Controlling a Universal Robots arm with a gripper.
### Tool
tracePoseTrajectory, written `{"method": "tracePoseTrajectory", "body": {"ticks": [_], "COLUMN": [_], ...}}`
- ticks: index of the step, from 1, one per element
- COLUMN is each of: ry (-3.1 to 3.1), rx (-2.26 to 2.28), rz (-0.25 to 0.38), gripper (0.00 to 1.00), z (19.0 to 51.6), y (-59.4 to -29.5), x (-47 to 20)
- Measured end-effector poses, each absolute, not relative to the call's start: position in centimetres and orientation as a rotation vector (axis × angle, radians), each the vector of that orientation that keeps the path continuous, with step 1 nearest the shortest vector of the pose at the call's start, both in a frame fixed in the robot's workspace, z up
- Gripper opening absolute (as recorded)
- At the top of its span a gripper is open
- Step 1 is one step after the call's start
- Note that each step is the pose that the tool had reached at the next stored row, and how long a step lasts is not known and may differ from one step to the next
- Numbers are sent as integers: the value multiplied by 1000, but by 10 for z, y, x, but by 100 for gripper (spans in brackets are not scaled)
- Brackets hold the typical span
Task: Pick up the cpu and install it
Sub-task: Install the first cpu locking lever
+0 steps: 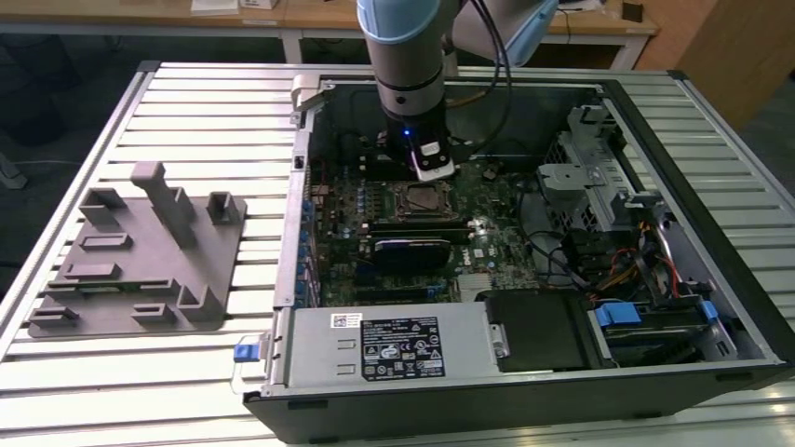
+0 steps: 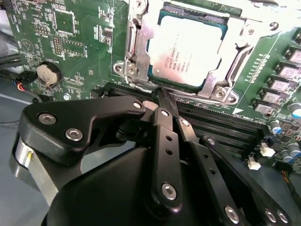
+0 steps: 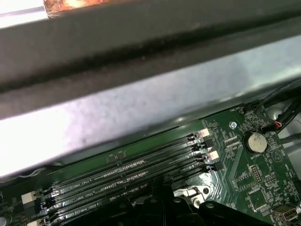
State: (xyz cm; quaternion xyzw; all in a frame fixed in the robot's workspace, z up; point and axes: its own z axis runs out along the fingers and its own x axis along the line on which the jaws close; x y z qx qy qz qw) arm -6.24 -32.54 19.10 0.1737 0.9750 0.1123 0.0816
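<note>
We are seeing the cpu (image 2: 184, 51) lying in the motherboard socket (image 2: 235, 44) inside the computer case (image 1: 522, 372). The gripper (image 2: 162, 96) is hovering just beside it, with its fingers (image 2: 165, 104) closed together on nothing

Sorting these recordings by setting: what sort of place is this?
Likely a robotics lab or workshop bench for computer assembly. An open desktop computer case lies on a slatted metal table beside a grey fixture tray; the cpu sits in the motherboard socket, and wooden desks stand behind.
</note>
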Motion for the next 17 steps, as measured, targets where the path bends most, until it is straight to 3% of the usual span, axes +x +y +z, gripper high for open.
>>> {"method": "tracePoseTrajectory", "body": {"ticks": [13,17], "ry": [2913,2915], "rx": [516,508], "rz": [307,221], "gripper": [11,11], "z": [216,216], "y": [-325,-325], "x": [-62,-61]}}
